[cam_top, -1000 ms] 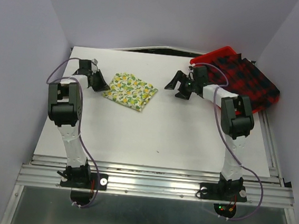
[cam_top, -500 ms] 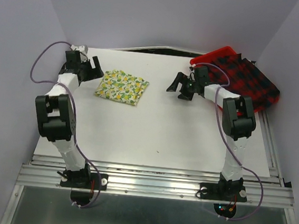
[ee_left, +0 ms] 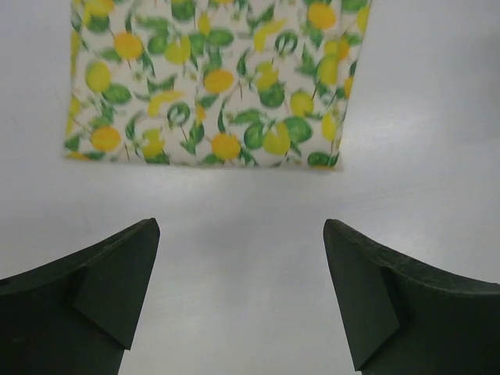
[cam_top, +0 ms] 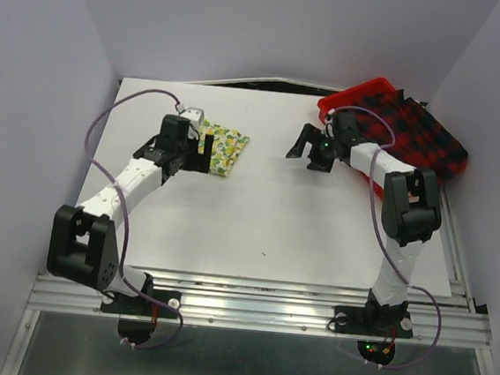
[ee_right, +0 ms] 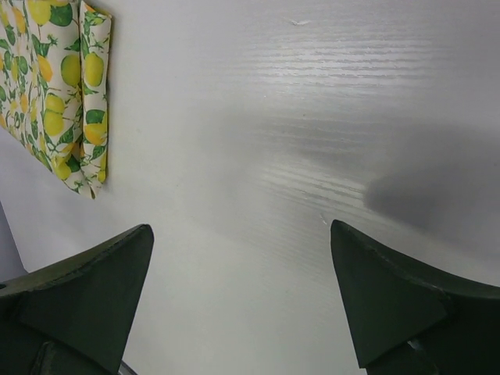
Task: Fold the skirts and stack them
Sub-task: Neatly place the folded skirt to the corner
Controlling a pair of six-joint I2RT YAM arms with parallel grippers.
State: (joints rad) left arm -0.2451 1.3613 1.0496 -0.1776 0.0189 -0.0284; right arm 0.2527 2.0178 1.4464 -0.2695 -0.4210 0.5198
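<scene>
Lemon skirt [cam_top: 224, 144] lies flat, folded into small rectangle, far-left part of table [cam_top: 273, 225]. Left gripper [ee_left: 242, 234] hovers just beside its edge, jaws spread wide, nothing between. Right gripper [ee_right: 242, 234] is also agape and empty over bare table.

Plaid skirt [cam_top: 428, 134] is draped over red tray [cam_top: 355, 95], far-right corner.

My read:
- Plaid is bigger, pleated, floppy, likely to sag and drag. Pinch it at an outer edge, one arm per corner.
- Lemon piece is light and thin, and its layers could slide apart. Grab the folded edge, all layers together.
</scene>
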